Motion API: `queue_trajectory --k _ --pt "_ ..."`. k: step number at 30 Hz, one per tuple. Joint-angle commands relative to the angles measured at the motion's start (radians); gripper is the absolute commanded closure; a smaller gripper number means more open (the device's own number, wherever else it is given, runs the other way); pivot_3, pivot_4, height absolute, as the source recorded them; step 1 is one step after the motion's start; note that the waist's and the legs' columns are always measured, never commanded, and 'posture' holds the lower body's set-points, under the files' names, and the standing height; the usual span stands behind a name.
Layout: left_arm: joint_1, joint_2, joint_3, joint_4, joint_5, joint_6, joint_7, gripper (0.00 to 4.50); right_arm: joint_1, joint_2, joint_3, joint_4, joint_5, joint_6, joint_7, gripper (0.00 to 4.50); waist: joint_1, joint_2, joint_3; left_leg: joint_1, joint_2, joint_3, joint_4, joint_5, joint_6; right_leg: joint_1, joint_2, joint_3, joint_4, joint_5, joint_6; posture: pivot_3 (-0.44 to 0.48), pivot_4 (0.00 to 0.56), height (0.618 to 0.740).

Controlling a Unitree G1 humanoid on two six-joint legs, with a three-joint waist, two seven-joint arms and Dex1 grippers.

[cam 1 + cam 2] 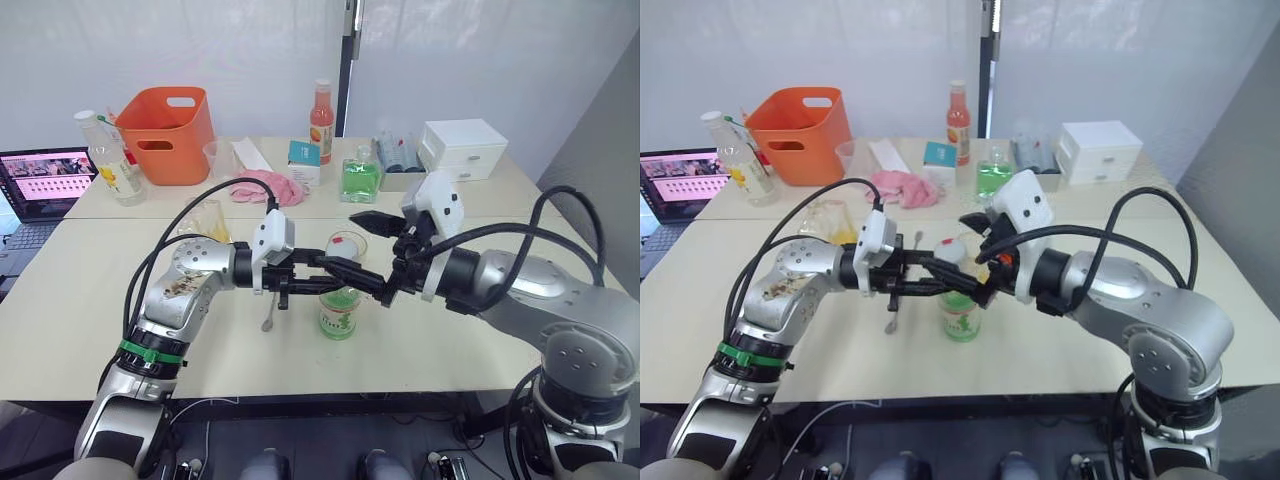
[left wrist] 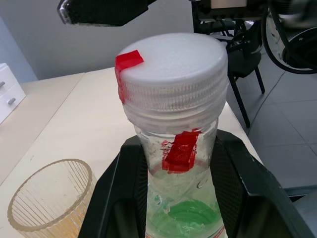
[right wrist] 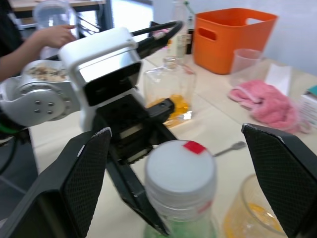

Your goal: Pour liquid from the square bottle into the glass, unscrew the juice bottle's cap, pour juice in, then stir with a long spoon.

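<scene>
The tall clear plastic juice bottle (image 1: 338, 312) with pale green liquid and a green-and-white label stands upright near the middle of the pale bench (image 1: 80, 300). The left gripper (image 2: 183, 198) holds the bottle by its neck, with one black finger on each side, pressed against the plastic. The small round white cap (image 2: 171, 79) with red tape marks is still on top of the bottle.

The right gripper (image 3: 178, 163) hangs just over the cap. Its two black fingers (image 3: 84, 173) are spread wide, one on each side of the cap, and they do not touch it.

The plain clear round glass (image 1: 347, 246) stands just behind the bottle, at about 12 o'clock from it. It has a little yellow-orange liquid in the bottom. The small clear square bottle (image 3: 171, 91) with yellow-orange liquid stands at about 10 o'clock from the juice bottle, near the left arm. The thin silvery long spoon (image 1: 268, 312) lies flat on the bench beside the juice bottle, at about 9 o'clock, under the left gripper.

Far back on the bench, at about 11 o'clock, sit an orange plastic bucket (image 1: 165, 130) and a pink cloth (image 1: 262, 187).
</scene>
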Motion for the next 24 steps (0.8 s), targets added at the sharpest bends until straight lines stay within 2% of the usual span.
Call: queue_trajectory --k 1,14,15,24 --pt "0.002 0.0 -0.029 0.03 0.039 -0.001 -0.008 3.1 -0.019 0.017 -0.029 -0.035 0.039 0.035 -0.075 0.03 0.0 0.0 0.0 0.0 0.0 0.0 0.0 0.0 0.0 0.0 0.0 0.0 0.0 0.0 0.0 0.0 0.15 0.715" --pt "-0.004 -0.001 -0.028 0.044 0.041 -0.012 -0.02 3.1 -0.031 0.025 -0.017 -0.01 0.104 0.054 -0.166 0.03 -0.001 0.0 0.0 0.0 0.0 0.0 0.0 0.0 0.0 0.0 0.0 0.0 -0.001 0.0 0.0 0.0 0.15 0.715" --pt "-0.004 -0.001 -0.028 0.044 0.041 -0.012 -0.02 3.1 -0.031 0.025 -0.016 -0.009 0.107 0.054 -0.169 0.55 -0.001 0.0 0.0 0.0 0.0 0.0 0.0 0.0 0.0 0.0 0.001 0.0 -0.001 0.0 0.0 0.0 0.15 0.715" --pt "-0.006 -0.001 -0.027 0.05 0.042 -0.015 -0.02 3.1 -0.023 0.017 -0.007 -0.005 0.138 0.045 -0.191 3.59 -0.005 0.0 0.0 0.0 0.0 -0.001 0.0 0.0 0.0 0.001 0.001 0.0 -0.001 0.0 0.0 0.0 0.15 0.715"
